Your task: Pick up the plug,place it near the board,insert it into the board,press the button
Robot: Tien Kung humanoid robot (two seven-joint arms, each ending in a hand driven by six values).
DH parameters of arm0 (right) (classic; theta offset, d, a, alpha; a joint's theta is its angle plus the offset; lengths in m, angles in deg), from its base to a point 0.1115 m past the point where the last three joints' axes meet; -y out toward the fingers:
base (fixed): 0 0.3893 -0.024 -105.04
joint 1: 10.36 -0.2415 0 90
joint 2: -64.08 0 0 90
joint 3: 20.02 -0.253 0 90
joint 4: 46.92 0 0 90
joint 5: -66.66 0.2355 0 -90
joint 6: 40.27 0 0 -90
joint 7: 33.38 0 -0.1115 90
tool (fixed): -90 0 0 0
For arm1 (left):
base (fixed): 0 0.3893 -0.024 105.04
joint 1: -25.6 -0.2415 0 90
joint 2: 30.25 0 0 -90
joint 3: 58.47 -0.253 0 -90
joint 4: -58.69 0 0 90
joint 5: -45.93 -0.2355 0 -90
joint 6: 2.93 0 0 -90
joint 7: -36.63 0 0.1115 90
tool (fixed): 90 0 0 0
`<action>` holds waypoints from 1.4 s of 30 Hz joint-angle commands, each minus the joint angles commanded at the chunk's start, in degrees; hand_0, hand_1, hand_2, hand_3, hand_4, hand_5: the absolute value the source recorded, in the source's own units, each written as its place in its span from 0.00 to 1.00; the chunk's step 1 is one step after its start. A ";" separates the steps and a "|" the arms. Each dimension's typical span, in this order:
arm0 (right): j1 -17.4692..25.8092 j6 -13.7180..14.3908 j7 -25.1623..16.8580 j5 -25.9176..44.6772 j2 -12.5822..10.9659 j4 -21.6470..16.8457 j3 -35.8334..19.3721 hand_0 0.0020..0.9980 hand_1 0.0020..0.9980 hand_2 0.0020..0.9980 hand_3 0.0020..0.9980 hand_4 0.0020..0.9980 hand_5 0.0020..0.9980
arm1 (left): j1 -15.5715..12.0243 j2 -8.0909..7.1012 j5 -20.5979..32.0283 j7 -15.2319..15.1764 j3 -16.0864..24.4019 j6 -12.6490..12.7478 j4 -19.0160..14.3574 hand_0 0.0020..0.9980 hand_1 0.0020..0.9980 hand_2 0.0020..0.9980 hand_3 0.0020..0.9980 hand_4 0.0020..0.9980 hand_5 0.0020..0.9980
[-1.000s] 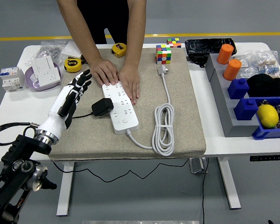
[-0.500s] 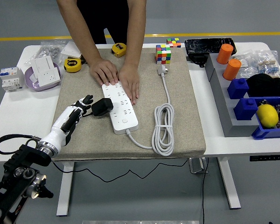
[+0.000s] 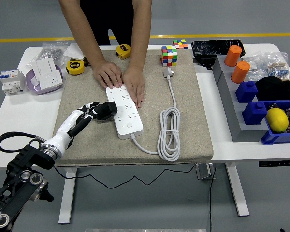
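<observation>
Low over the mat's left part, the left hand [image 3: 82, 117] reaches forward with its fingers [image 3: 90, 107] loosely spread, gripping nothing. Just ahead of the fingertips sits the black plug [image 3: 107, 110], touching or nearly touching them, pressed against the left edge of the white power strip [image 3: 124, 110]. Beyond the plug, at the strip's far end, a person's two hands [image 3: 122, 79] lie flat, holding the strip down. Off the strip's near end, its white cable [image 3: 168, 131] lies coiled on the burlap mat [image 3: 183, 140], farther right of the hand. Farther still, a colourful cube [image 3: 169, 56] stands at the mat's far edge. No right hand shows.
</observation>
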 joint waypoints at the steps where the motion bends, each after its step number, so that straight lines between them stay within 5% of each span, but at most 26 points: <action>1: -0.08 0.05 -0.05 0.03 0.00 0.00 0.03 1.00 0.83 0.75 0.75 1.00 0.97 | 0.45 -0.08 -0.18 0.01 -0.30 0.02 0.15 1.00 0.99 0.93 0.93 1.00 1.00; 42: -0.40 1.32 -1.01 -0.58 0.10 0.00 -0.46 1.00 0.82 0.73 0.73 1.00 0.97 | 6.67 0.32 -5.80 0.27 -5.99 0.52 3.88 1.00 0.98 0.91 0.91 1.00 1.00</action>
